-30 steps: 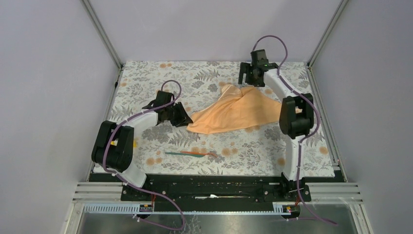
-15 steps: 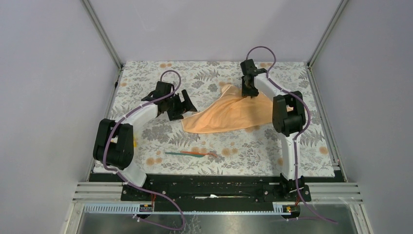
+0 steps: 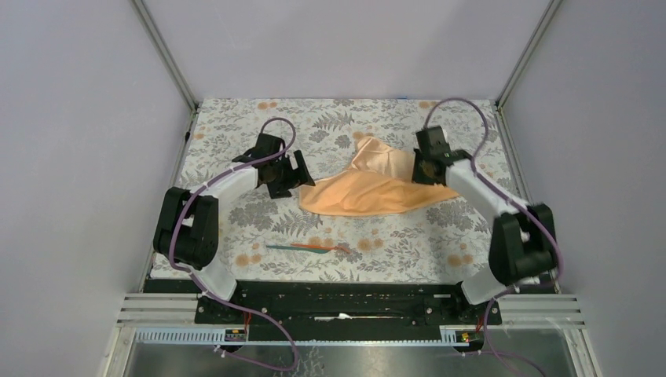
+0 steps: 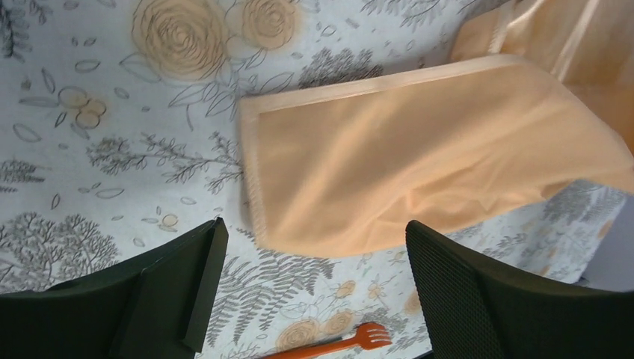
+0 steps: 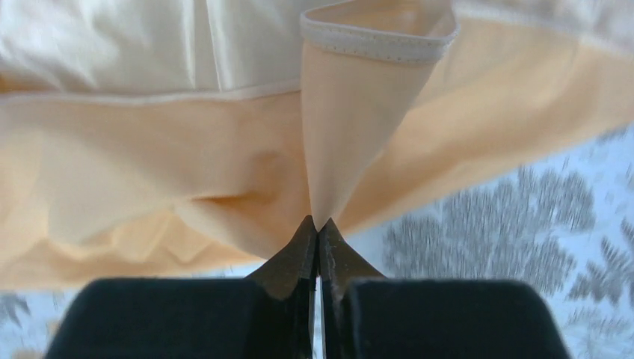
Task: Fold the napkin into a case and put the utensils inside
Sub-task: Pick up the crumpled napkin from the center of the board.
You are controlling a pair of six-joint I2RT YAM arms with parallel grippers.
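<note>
While the right gripper [image 5: 317, 222] pinches a raised fold of the napkin [image 3: 369, 188] at its right edge, probably to pull it over, the left gripper [image 3: 294, 169] stands wide and empty beside its left corner, the utensils [image 3: 306, 248] lying nearer.

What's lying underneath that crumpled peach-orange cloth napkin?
Only the grey floral tablecloth shows around the peach-orange cloth napkin; anything beneath its folds is covered. The teal and orange plastic utensils lie together, apart from the napkin.
</note>
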